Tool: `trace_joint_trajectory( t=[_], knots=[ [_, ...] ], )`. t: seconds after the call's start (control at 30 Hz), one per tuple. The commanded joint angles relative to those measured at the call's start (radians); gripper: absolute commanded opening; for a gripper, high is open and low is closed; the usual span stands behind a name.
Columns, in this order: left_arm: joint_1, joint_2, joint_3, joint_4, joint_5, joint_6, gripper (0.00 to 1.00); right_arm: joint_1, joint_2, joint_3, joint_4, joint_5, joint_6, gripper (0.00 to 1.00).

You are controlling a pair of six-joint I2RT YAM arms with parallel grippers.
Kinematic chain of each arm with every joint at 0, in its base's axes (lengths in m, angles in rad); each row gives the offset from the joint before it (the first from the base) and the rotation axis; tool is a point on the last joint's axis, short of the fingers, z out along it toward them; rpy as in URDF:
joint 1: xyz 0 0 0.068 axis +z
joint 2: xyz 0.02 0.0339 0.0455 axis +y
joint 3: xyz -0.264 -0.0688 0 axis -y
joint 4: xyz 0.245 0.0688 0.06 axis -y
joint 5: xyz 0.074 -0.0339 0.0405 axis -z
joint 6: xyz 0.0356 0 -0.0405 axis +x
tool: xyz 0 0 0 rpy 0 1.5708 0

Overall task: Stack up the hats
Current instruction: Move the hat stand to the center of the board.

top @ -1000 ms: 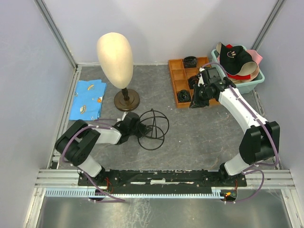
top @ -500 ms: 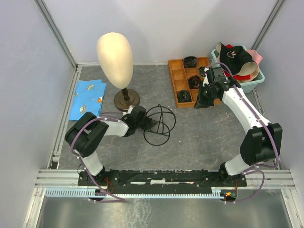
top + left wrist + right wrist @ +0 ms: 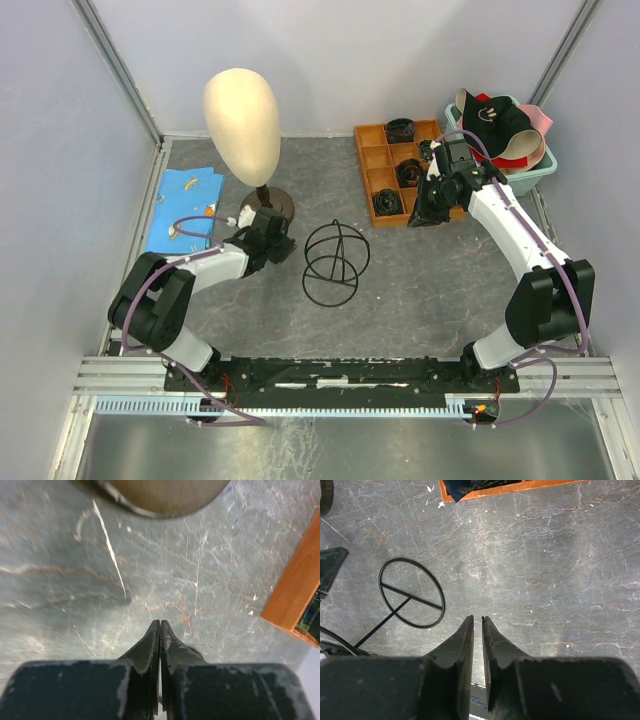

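Pinching on nothing, the left gripper (image 3: 160, 625) has its fingers pressed flat together over bare table, with the rim of the brown stand base (image 3: 155, 495) just ahead of it. In the overhead view it sits beside that base, under the cream mannequin head (image 3: 242, 110). A moment earlier it was at the black wire frame (image 3: 335, 263). It has since swung away, and the frame now stands free, well apart from both arms.

The right gripper (image 3: 476, 619) is also empty, its jaws drawn in to a thin slit. It hangs over the table at the near edge of the orange tray (image 3: 360, 150) and has hardly shifted in the last half second.

The hats have not been touched. The black cap (image 3: 490, 115), with pink (image 3: 541, 118) and tan (image 3: 520, 155) fabric around it, is heaped in the teal tub (image 3: 530, 178) at the far right corner. Stacking appears not to have begun. The right arm is the one near the tub, so the first pick probably falls to it, and its jaws would need to open first.
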Motion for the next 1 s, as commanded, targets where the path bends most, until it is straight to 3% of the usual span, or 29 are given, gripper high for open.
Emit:
trace_joint_trajectory(
  t=[0.0, 0.3, 0.6, 0.97],
  knots=[
    [0.026, 0.008, 0.109, -0.106, -0.148, 0.259, 0.03, -0.002, -0.029, 0.034, 0.015, -0.008, 0.003, 0.20],
    [0.026, 0.151, 0.258, -0.163, -0.357, 0.507, 0.03, -0.002, -0.038, 0.034, -0.009, 0.004, -0.008, 0.20],
    [0.039, 0.312, 0.408, -0.318, -0.379, 0.511, 0.03, -0.003, -0.029, 0.046, -0.014, 0.019, -0.017, 0.20],
    [0.192, 0.438, 0.586, -0.354, -0.341, 0.638, 0.03, -0.009, 0.004, 0.039, -0.009, 0.027, -0.031, 0.20]
  ],
)
